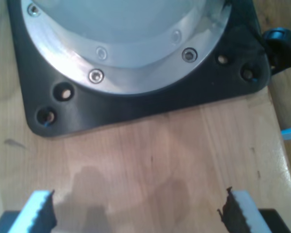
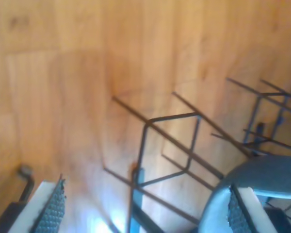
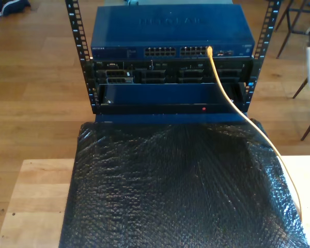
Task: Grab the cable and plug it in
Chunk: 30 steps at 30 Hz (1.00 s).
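The cable (image 3: 236, 107), thin, smooth and pale yellow, is being shown in the exterior view with its tip seated in a port of the blue network switch (image 3: 171, 32) at the top of the black perforated rack (image 3: 82, 57). From there it is being draped down over the crinkled black bubble-wrap sheet (image 3: 181, 191) toward the exterior view's right, where it is running along the edge of the pale wooden table (image 3: 33, 199).

My first gripper (image 1: 136, 211) is being held with its jaws spread wide, nothing between the ridged, serrated pads (image 1: 41, 211); beneath it a black square base plate (image 1: 150, 104) carrying a round brushed-metal flange (image 1: 136, 75) is being seen bolted to the light wood.

My second gripper (image 2: 145, 213) is likewise being held apart and empty, its dimpled pads (image 2: 53, 211) hanging over a glossy wooden floor (image 2: 63, 73) and thin dark metal chair legs (image 2: 169, 145).
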Tool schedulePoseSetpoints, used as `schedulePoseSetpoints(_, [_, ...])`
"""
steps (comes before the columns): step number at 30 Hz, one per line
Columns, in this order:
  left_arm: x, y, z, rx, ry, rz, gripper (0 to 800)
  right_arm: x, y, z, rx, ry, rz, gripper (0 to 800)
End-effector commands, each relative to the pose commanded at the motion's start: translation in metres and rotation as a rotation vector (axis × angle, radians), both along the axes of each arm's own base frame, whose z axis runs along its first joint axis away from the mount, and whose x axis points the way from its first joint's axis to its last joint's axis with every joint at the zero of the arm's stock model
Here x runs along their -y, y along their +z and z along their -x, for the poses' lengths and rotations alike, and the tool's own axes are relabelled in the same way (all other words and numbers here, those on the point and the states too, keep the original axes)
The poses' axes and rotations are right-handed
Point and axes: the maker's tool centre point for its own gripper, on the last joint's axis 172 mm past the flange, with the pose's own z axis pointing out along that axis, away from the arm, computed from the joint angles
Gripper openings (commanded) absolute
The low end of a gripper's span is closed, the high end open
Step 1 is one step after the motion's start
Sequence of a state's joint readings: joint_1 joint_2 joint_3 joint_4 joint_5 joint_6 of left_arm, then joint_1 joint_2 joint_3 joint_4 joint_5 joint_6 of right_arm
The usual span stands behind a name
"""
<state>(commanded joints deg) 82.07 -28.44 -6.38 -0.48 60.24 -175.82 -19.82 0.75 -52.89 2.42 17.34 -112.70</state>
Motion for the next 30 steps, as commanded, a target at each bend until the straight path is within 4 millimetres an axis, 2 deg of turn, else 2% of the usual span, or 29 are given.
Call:
schedulePoseSetpoints(2, [0.000, 0.000, 0.000, 0.000, 0.000, 0.000, 800, 0.019, -0.005, 0.015, -0.061, -0.004, -0.001, 798])
schedulePoseSetpoints(6, [0.000, 0.000, 0.000, 0.000, 0.000, 0.000, 800, 0.058, -0.020, 0.059, -0.203, 0.003, -0.014, 799])
schedulePoseSetpoints(9, [0.000, 0.000, 0.000, 0.000, 0.000, 0.002, 800, 0.077, -0.028, 0.089, -0.280, 0.022, -0.026, 799])
schedulePoseSetpoints(11, [0.000, 0.000, 0.000, 0.000, 0.000, 0.000, 800, 0.088, -0.026, 0.111, -0.320, 0.027, -0.034, 799])
schedulePoseSetpoints(14, [0.000, 0.000, 0.000, 0.000, 0.000, 0.000, 800, 0.107, -0.029, 0.152, -0.384, 0.021, -0.062, 799])
schedulePoseSetpoints(19, [0.000, 0.000, 0.000, 0.000, 0.000, 0.000, 800, 0.107, -0.029, 0.207, -0.476, 0.039, -0.121, 799])
schedulePoseSetpoints(24, [0.000, 0.000, 0.000, 0.000, 0.000, 0.000, 800, 0.111, -0.034, 0.276, -0.545, 0.053, -0.182, 799])
schedulePoseSetpoints(30, [0.000, 0.000, 0.000, 0.000, 0.000, 0.000, 800, 0.099, -0.044, 0.363, -0.601, 0.131, -0.248, 799])
